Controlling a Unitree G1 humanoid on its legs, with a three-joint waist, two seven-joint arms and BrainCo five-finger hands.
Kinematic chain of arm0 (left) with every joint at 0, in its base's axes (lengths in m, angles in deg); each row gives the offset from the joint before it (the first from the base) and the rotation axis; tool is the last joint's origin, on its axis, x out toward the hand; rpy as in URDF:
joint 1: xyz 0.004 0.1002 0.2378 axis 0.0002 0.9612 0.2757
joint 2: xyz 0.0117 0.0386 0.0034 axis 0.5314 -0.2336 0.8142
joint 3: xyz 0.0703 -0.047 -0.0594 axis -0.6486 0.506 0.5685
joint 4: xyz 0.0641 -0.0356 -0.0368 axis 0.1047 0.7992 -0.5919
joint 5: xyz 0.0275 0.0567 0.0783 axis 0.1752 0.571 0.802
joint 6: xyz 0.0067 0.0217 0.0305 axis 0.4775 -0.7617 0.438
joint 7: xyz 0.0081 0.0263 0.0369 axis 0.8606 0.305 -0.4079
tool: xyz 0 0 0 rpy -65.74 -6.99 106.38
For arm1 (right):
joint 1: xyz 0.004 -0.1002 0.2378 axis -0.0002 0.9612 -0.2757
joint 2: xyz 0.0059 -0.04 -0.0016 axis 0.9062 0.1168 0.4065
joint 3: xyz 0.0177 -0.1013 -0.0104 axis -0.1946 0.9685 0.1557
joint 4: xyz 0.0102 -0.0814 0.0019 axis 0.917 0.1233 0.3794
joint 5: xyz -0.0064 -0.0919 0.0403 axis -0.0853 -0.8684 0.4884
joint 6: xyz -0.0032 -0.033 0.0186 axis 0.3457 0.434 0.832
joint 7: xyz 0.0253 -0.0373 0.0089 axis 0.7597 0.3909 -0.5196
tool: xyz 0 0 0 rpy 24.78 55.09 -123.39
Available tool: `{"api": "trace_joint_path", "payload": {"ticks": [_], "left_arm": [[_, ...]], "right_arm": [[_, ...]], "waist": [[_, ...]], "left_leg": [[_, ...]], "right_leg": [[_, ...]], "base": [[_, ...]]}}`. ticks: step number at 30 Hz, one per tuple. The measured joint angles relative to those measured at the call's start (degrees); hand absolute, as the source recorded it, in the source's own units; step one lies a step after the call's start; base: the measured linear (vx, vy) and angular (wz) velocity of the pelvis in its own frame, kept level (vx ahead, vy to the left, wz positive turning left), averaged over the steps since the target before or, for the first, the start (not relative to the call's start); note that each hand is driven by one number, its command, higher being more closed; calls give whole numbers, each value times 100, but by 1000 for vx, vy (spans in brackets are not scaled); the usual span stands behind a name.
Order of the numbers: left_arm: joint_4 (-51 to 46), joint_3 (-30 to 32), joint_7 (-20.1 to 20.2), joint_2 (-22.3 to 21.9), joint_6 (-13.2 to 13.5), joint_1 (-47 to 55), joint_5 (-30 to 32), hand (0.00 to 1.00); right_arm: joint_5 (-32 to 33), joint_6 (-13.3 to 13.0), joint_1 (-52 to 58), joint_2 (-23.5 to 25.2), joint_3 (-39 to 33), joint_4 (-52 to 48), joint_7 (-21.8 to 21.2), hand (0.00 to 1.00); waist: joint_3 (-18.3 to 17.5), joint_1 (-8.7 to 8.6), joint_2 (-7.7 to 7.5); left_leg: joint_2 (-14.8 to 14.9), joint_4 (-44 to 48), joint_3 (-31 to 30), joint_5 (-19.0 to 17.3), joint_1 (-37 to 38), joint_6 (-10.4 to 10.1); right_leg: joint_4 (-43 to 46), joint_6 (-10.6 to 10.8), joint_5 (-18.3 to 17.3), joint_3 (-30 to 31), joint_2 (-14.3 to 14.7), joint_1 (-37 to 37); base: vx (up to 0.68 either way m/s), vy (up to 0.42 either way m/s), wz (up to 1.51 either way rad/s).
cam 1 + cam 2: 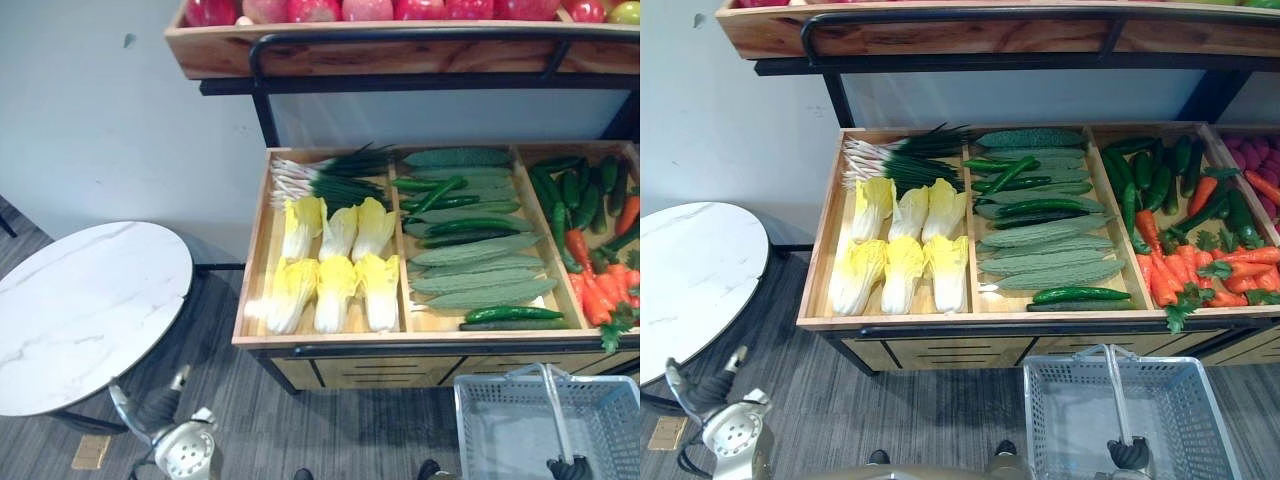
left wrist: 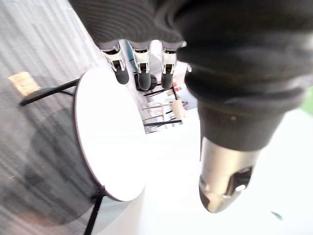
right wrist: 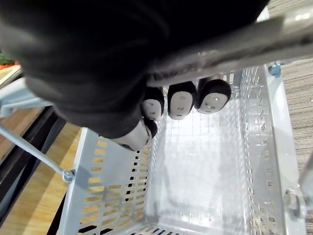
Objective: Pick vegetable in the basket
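- The vegetables lie in a big wooden tray [image 1: 970, 319] with walls that split it into parts.
- The left part holds six yellow and white cabbages [image 1: 905, 255] in two rows. A bunch of green onions [image 1: 905, 155] with white ends lies behind them.
- The middle part holds long, bumpy, pale green gourds [image 1: 1050, 265]. Some smooth, dark green cucumbers [image 1: 1080, 294] lie on and beside them.
- The next part holds orange carrots [image 1: 1180, 270] with leafy tops, next to more dark green vegetables.
- The basket [image 1: 1040, 420] is pale grey plastic with lots of little holes. It is low down in front of the tray, toward the right.
- The right hand [image 3: 181, 100] has its fingers curled tight round the basket's metal handle [image 3: 254, 41].
- The left hand [image 2: 143, 68] is low on the left, near a round white table [image 1: 80, 310]. Its fingers are loose and hold nothing.
- Red apples [image 1: 370, 8] sit on a shelf above the tray.
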Motion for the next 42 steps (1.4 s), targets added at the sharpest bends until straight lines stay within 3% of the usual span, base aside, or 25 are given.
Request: {"api": "trace_joint_path", "payload": {"ticks": [6,17,27,42], "left_arm": [[-257,-65,-23,49,129,33,25,0],[-632,-976,848,433,78,-392,239,0],[-450,-1527,1203,730,-389,-698,240,0],[244,-1924,1098,709,-1100,-954,220,0]], "right_arm": [[2,6,88,0,189,-1,116,100],[3,36,156,-13,358,-7,125,100],[1,32,132,-36,583,-17,124,100],[3,42,110,-34,770,-73,208,100]], "waist": [[14,-14,-38],[4,-37,-43],[18,-88,-119],[53,-178,-170]], "left_leg": [[-50,80,30,-104,-17,-38],[8,89,296,-182,44,-95],[-8,302,515,-414,117,-84],[-18,280,677,-416,95,-89]], "right_leg": [[-241,30,85,272,28,41],[-330,21,223,639,159,-35],[-316,23,225,922,132,-64],[-333,43,280,1054,142,-197]], "base": [[-49,24,-4],[77,2,-14],[25,9,-13],[-4,-5,-6]]}}
